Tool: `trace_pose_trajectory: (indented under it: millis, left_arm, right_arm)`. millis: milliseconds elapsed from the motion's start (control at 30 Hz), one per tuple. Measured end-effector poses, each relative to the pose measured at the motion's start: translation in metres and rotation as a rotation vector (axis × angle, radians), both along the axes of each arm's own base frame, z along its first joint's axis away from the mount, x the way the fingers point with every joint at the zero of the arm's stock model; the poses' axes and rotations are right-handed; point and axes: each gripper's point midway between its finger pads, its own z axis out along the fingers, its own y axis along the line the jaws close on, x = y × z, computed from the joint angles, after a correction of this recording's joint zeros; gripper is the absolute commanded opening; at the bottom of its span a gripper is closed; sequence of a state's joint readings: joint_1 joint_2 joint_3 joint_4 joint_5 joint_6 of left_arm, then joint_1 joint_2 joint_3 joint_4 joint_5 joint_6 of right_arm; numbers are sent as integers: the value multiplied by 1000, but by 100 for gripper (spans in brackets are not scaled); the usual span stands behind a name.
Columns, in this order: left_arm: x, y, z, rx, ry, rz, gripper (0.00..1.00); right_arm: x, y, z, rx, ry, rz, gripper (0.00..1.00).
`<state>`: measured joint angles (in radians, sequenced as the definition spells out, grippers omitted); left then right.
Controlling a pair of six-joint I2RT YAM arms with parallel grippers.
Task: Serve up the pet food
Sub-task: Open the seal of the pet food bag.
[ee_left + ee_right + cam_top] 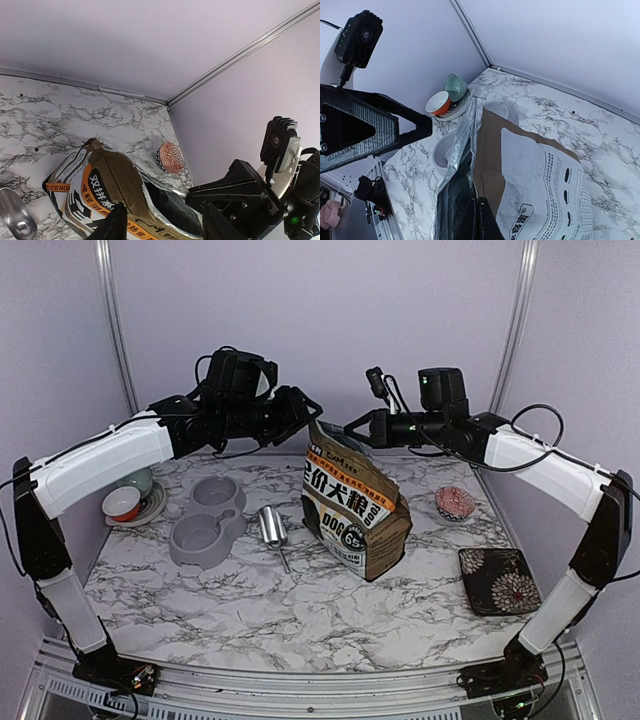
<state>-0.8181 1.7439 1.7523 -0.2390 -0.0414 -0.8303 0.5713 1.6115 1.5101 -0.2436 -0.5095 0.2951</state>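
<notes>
Top external view: the marble-patterned desk (pixel 250 610) carries all the items, and both arms reach in from the sides to meet above its middle.

1. The dog-food bag (pixel 352 512) stands upright at centre with its top torn open. Both arms are at its mouth, judged to be a hold-and-spread arrangement to open it for access.
2. The grey double feeder (pixel 205 525) lies left of the bag, with both wells empty. It is judged to be the serving target.
3. A dark floral plate (pixel 498 580) sits at the right front, well apart from the bag.
4. A metal scoop (pixel 271 527) lies between feeder and bag, untouched and close to both.
5. A saucer of stacked cups (pixel 128 502) is at far left, and a small red-patterned bowl (pixel 454 503) is right of the bag.

Right gripper (pixel 352 428): the right wrist view shows its jaws closed together on the bag's foil-lined rim, pinching it to hold the mouth up.

Left gripper (pixel 308 410): its jaws are part open and hold nothing. In the left wrist view its fingers (pixel 114 225) straddle the opposite rim without closing on it.

Pet food: none is visible on the desk or in the feeder. The bag's interior is dark, and the food is judged to be inside. Serving has not begun.
</notes>
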Motion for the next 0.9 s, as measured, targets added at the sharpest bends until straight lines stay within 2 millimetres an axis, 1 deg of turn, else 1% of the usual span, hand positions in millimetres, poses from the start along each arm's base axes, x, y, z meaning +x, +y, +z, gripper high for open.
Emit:
trace_pose_trajectory:
  millis: [67,167,333,567,667,900]
  left_arm:
    - [-2,3,0,3,3,3,52]
    - [-4,2,-7,8,24,-6,52]
    - [-10,-8,-20,14,62,-40,51]
    - [-7,-20,-43,29,105,-50,42]
    - [-4,-25,-45,15,107,-56,40]
    - [-2,-29,-41,4,103,-54,35]
  right_arm:
    - [0,0,0,-2,-5,-2,0]
    - [0,0,0,-4,-8,-2,0]
    - [1,0,-1,-4,-9,-1,0]
    - [0,-1,-2,-2,-14,-1,0]
    - [0,-1,-2,-3,-18,-2,0]
    - [0,-1,-2,-13,-35,2,0]
